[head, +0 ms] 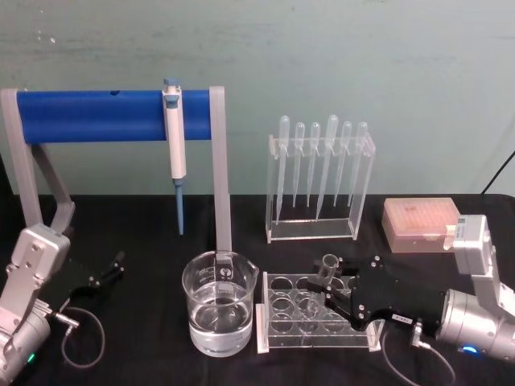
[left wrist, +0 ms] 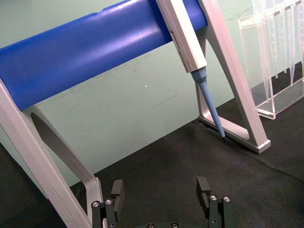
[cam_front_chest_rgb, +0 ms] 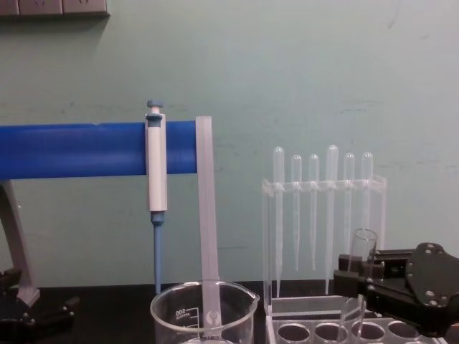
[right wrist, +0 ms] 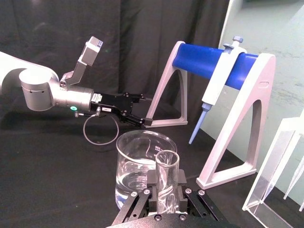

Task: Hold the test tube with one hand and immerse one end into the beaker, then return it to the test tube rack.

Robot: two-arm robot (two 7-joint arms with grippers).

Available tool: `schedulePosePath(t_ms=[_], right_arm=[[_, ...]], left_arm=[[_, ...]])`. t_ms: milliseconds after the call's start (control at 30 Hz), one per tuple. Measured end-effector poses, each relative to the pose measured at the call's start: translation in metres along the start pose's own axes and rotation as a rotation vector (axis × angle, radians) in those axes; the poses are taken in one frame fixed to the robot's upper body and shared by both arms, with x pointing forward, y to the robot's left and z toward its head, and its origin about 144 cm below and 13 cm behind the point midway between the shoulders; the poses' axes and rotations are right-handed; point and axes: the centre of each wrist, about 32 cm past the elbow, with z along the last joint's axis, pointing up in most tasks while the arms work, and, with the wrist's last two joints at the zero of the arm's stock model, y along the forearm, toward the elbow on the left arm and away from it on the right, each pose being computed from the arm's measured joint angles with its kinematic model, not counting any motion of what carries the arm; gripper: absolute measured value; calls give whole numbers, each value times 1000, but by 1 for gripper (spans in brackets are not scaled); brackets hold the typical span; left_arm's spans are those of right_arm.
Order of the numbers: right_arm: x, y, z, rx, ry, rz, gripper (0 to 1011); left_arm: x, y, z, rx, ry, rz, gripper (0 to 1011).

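Observation:
The test tube [head: 325, 274], clear glass with a flared rim, leans a little in the clear rack with round holes [head: 283, 315]. My right gripper [head: 326, 288] reaches in from the right and is shut on it; in the right wrist view the test tube [right wrist: 166, 179] sits between the black fingers [right wrist: 183, 178]. The tube's lower end shows through the rack. The beaker [head: 220, 304], wide and part-filled with clear liquid, stands just left of the rack, apart from the tube. My left gripper [head: 113, 268] rests open at the far left with nothing in it.
A blue-and-white pipettor [head: 174, 145] hangs from the blue-barred stand [head: 96, 115] behind the beaker. A clear holder with several thin pipettes [head: 320, 178] stands behind the rack. A peach tip box [head: 420, 224] sits at the back right. Black cloth covers the table.

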Motion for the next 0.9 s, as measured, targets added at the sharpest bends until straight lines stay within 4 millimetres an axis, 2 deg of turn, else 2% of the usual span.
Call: schedulePosePath(t_ms=[67, 167, 400, 433, 467, 567, 700, 800, 900], right_arm=[[0, 0, 0, 0, 0, 0, 241], [0, 0, 0, 0, 0, 0, 315], [0, 0, 0, -1, 0, -1, 543], [0, 0, 0, -1, 0, -1, 601], [0, 0, 0, -1, 0, -1, 601], [0, 0, 0, 0, 0, -2, 715], [0, 0, 0, 0, 0, -2, 795], [0, 0, 0, 0, 0, -3, 921], [0, 0, 1, 0, 1, -3, 966]], left_arm=[[0, 0, 0, 0, 0, 0, 1000], [0, 0, 0, 0, 0, 0, 1000], [0, 0, 0, 0, 0, 0, 1000], [0, 0, 0, 0, 0, 0, 1000], [0, 0, 0, 0, 0, 0, 1000], [0, 0, 0, 0, 0, 0, 1000], [0, 0, 0, 0, 0, 0, 1000], [0, 0, 0, 0, 0, 0, 1000], [0, 0, 0, 0, 0, 0, 1000]])
